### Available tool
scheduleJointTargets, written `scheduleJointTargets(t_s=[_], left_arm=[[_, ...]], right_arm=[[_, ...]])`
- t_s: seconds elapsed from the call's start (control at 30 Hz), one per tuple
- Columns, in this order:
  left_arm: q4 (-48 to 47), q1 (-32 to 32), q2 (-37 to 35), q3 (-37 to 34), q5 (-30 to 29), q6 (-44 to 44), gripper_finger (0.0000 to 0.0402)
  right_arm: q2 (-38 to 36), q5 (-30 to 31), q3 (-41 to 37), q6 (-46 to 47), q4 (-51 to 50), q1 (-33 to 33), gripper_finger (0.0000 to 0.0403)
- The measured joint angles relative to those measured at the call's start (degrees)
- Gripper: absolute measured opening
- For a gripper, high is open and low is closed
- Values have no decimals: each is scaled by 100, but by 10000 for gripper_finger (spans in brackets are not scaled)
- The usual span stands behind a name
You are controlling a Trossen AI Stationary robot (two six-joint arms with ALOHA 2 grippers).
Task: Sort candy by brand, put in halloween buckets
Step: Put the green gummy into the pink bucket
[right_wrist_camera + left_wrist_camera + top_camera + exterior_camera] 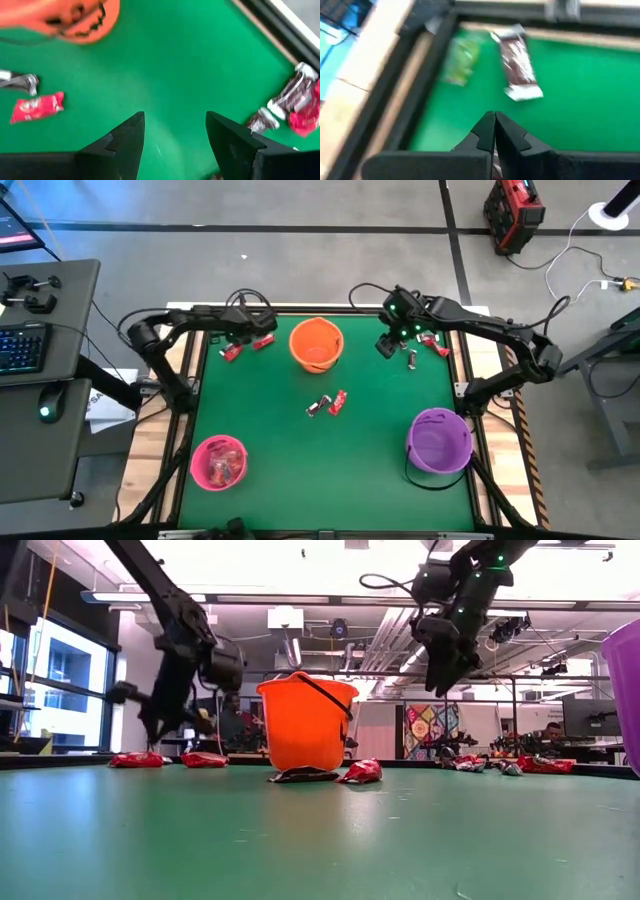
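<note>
the right gripper (175, 145) is seen with its dark fingers spread wide above the green table (380, 450), near the round orange plastic bucket (316, 343) and the dark and red wrapped candies (425, 350) at the far right edge. the left gripper (494, 135), its fingers pressed together, is held over red wrapped candies (245, 346) at the far left, while the pink bucket (219, 462) and purple bucket (439, 439) are set at the near corners.

Open green mat lies directly beneath and ahead of the right gripper (387, 346), whose fingers stand spread. Obstacles: the orange bucket (316, 343) close on its inner side, and loose candy (422, 350) just beside it toward the table's right edge. The left gripper (243, 337), fingers pressed together, hangs near the back rail (300, 310), with red candy (232, 351) below it and the same bucket beside it.
</note>
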Motion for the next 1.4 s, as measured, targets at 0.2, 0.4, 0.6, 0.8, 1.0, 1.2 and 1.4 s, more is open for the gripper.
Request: scheduleJointTargets(t_s=[0.2, 0.4, 0.6, 0.8, 1.0, 1.2, 1.4], left_arm=[[-264, 689, -308, 0, 324, -304, 0], [-274, 934, 50, -5, -405, -1667, 0], [-428, 860, 648, -209, -972, -2997, 0], [-533, 504, 978, -197, -1586, -3936, 0], [-170, 280, 1150, -175, -1836, -3329, 0], [-260, 499, 846, -146, -791, -3123, 0], [-313, 379, -483, 139, -485, -162, 0]], right_arm=[[0, 0, 0, 100, 564, 0, 203], [0, 0, 0, 249, 832, 0, 203], [0, 2, 0, 421, 759, 0, 203], [0, -4, 0, 654, 752, 0, 203], [0, -147, 0, 730, 724, -2, 203], [0, -371, 0, 895, 574, 0, 203], [0, -346, 0, 753, 598, 0, 203]])
